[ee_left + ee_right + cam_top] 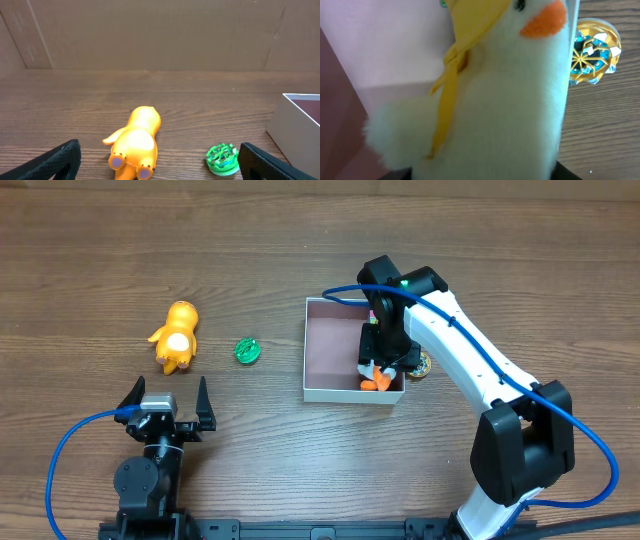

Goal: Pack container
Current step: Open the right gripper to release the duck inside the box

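My right claw [380,352] holds the plush penguin [500,100] low in the container [330,345], at its 4 o'clock corner; next, I judge, release. My left claw [170,390] sits wide.

we see the container [335,345] right of the table's centre, a plush bird [376,379] in its near right corner under our right gripper [380,364], a spinning top [424,366] just outside its right wall, a small disc [247,351] then an animal figure [177,336] to its left, our left gripper [168,396] nearer the front edge
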Robot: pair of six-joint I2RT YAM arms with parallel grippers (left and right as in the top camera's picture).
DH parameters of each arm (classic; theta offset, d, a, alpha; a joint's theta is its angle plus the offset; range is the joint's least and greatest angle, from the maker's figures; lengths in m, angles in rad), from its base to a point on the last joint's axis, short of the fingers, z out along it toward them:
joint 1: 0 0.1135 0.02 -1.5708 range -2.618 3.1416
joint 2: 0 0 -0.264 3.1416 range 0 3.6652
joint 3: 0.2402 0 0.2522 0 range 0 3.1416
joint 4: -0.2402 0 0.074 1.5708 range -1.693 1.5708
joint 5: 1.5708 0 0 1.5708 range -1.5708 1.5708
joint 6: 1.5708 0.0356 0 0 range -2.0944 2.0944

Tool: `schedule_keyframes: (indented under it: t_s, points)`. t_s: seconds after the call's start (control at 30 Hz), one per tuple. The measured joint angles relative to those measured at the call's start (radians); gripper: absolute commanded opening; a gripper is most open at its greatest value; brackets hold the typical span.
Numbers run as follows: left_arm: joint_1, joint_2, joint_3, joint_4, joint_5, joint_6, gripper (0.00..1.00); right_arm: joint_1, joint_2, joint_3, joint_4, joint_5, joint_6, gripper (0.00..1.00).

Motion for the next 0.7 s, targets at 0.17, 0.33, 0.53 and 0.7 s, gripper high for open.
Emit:
schedule_keyframes:
  t_s: [0.17,0.33,0.53,0.7]
  points:
    - [0.000,0.000,0.000,0.000,0.000,0.000,1.00,0.000,0.000,0.000,-0.014,0.007,-0.002,0.66]
    - [0.000,0.000,0.000,0.000,0.000,0.000,1.00,0.000,0.000,0.000,-0.012,0.010,0.000,0.68]
    - [0.000,0.000,0.000,0.000,0.000,0.000,1.00,0.000,0.000,0.000,-0.008,0.011,0.000,0.72]
    - [0.000,0.000,0.000,0.000,0.000,0.000,1.00,0.000,0.000,0.001,-0.004,0.011,0.000,0.73]
